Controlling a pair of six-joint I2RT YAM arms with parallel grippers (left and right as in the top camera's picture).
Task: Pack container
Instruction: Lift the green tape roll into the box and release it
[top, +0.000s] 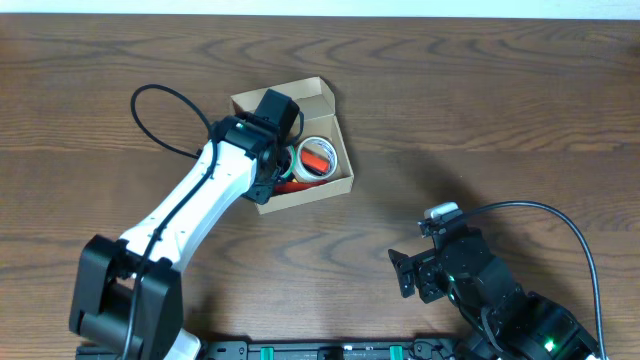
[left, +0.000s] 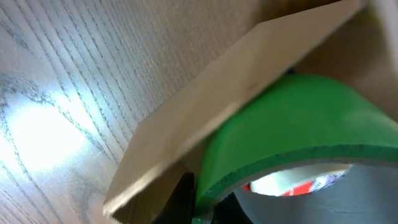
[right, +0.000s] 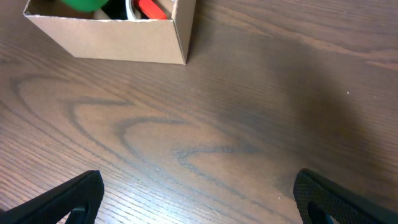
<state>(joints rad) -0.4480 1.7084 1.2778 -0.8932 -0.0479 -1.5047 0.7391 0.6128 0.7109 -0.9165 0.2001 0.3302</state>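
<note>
- The container (top: 322, 95), a small tan cardboard box with its top open, sits on the dark wood bench (top: 480, 100) a little left of centre and towards the far edge.
- In the overhead view it stands slightly turned, with a lighter flap along its far side.
- A white tape roll with a red centre (top: 318, 157) lies inside the container against its right wall.
- A sliver of red shows near the container's front wall, just beside the left arm.
- The left end effector (top: 280, 162) is down inside the container's left half, with the white arm reaching in from the front left.
- Its wrist camera looks along a cardboard wall (left: 236, 81) at a green tape roll (left: 292, 124) very close to the lens, with a grey surface below that roll.
- The left end effector is closed, but I cannot tell whether it is pinching anything, because its fingers are hidden.
- The right end effector (right: 198, 183) hangs over bare bench at the front right, well apart from the container.
- Its two dark fingers (right: 74, 199) are spread wide with nothing between them.
- From the right wrist, the container's side wall (right: 118, 40) shows at upper left, with green and red visible over its rim.
- A black cable (top: 160, 110) loops over the bench beside the left arm.
</note>
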